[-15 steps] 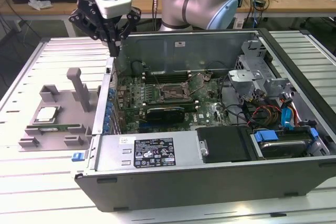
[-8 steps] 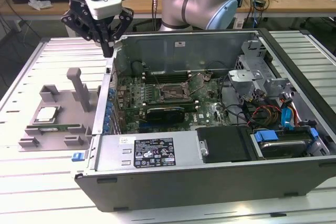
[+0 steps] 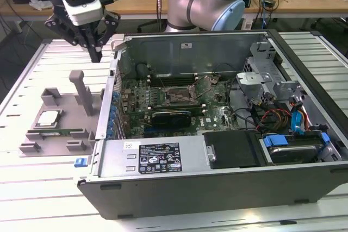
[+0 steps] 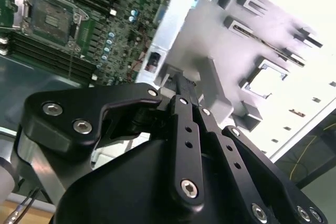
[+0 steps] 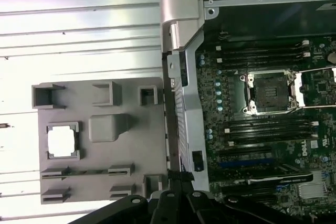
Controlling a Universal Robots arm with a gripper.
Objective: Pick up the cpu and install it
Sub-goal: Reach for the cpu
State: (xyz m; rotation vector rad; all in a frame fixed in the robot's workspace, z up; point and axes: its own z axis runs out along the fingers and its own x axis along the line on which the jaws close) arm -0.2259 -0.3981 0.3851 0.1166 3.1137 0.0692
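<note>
**One chip on its tray, hand above and empty**

All the work sits on a white slatted metal desk [image 3: 32, 188]. Most of it is taken up by a large dark grey computer case [image 3: 217, 194], lying on its side with the panel off. A silver and pale blue robot arm [image 3: 204, 4] rises behind it. Just beside the case, on the exterior view's left, lies a grey plastic tray [image 3: 54, 142] with moulded pockets and one upright post [image 3: 81, 88].

The black linked hand [image 3: 97, 54] hovers high over the tray's far edge, close to the case corner. Its fingers are together with nothing between them.

Inside the case, the black square socket frame [image 3: 178, 96] on the green board stands open and unfilled.

The cpu [image 3: 48, 118], a small flat square chip with a silvery-white top, rests in a tray pocket, well apart from the hand. The first wrist view also shows it there [image 5: 62, 141].

By my judgement the step in hand is the reach for the chip. To do it well, the fingers should part first and line up with two opposite edges. The descent should be straight and clear of the post. A light, level grip would keep the chip flat.

Counted: one arm, one hand, one case, one tray, one socket, one cpu.
</note>
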